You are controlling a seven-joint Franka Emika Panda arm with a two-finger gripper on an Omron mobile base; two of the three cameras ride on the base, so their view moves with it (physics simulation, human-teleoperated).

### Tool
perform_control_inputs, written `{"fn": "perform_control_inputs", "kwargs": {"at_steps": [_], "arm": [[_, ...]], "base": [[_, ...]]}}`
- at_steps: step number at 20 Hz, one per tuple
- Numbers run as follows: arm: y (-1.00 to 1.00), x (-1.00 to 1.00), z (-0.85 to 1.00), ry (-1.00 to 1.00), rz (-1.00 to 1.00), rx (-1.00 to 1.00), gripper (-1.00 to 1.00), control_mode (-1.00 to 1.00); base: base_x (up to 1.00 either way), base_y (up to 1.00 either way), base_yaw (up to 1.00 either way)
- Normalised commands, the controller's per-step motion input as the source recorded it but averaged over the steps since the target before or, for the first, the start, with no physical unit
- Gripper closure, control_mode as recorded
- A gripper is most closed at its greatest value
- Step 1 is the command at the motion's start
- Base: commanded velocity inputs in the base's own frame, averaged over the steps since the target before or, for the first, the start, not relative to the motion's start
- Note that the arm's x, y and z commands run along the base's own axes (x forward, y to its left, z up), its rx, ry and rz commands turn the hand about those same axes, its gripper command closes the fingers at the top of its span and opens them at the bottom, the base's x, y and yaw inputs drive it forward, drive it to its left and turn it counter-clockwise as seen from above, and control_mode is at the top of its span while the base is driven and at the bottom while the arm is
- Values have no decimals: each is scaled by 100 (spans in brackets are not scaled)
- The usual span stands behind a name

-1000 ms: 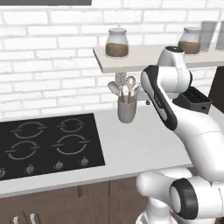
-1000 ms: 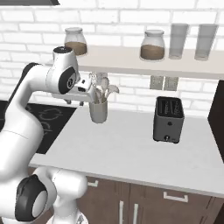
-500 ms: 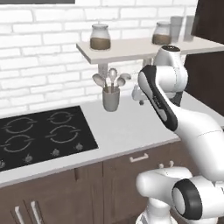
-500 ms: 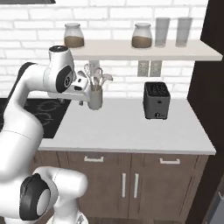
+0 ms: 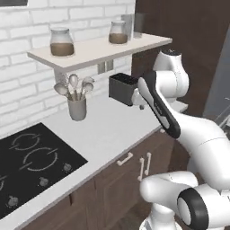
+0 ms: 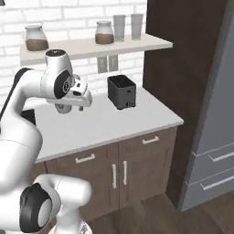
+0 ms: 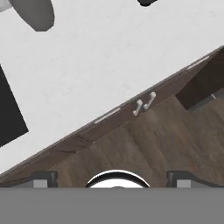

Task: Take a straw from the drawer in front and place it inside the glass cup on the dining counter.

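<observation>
The pincer (image 7: 112,177) hangs empty, tips spread wide, above the floor just in front of the white slab worktop (image 7: 100,61); the dark-brown drawer fronts (image 7: 109,120) cross mid-frame just ahead, shut

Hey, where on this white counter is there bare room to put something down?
The widest bare patch of the counter runs along its front edge, between the cooktop and the toaster. Another lies right of the toaster, toward the counter's end by the tall dark cabinet. It is crowded at the back, around the utensil holder and toaster.
</observation>
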Motion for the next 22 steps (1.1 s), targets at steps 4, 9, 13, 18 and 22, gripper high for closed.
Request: {"fn": "perform_control_inputs", "kwargs": {"at_steps": [4,9,13,18,22], "arm": [[0,0,0,0,0,0,-100,100],[0,0,0,0,0,0,-100,100],[0,0,0,0,0,0,-100,100],[0,0,0,0,0,0,-100,100],[0,0,0,0,0,0,-100,100]], "base": [[-8,63,-66],[-36,78,-56],[-45,75,-47],[-16,69,-42],[0,83,-42]]}}
